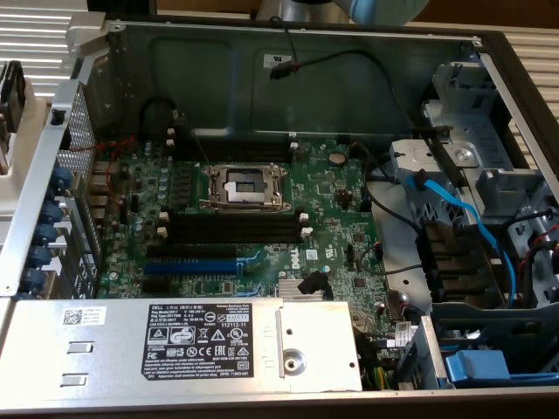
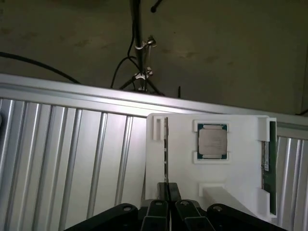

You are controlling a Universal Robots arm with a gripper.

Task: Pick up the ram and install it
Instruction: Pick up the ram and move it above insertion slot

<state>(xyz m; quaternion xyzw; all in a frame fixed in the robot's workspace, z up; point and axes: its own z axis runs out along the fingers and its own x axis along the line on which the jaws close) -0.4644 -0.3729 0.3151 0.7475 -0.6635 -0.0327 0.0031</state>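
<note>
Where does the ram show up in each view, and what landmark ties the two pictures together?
Exterior view: not in it; only the empty black slots show.
Wrist view: the ram is held on edge in the gripper, above the white holder; a second green stick stands at the holder's other side.
Shared landmark: the ribbed aluminium surface.

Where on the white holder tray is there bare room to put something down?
White plastic holder tray: the flat patch below the square silver processor chip is bare. Crowded at both sides: a thin green ram stick is held on edge in the pincer, over one side, and another green stick lines the far edge.
</note>
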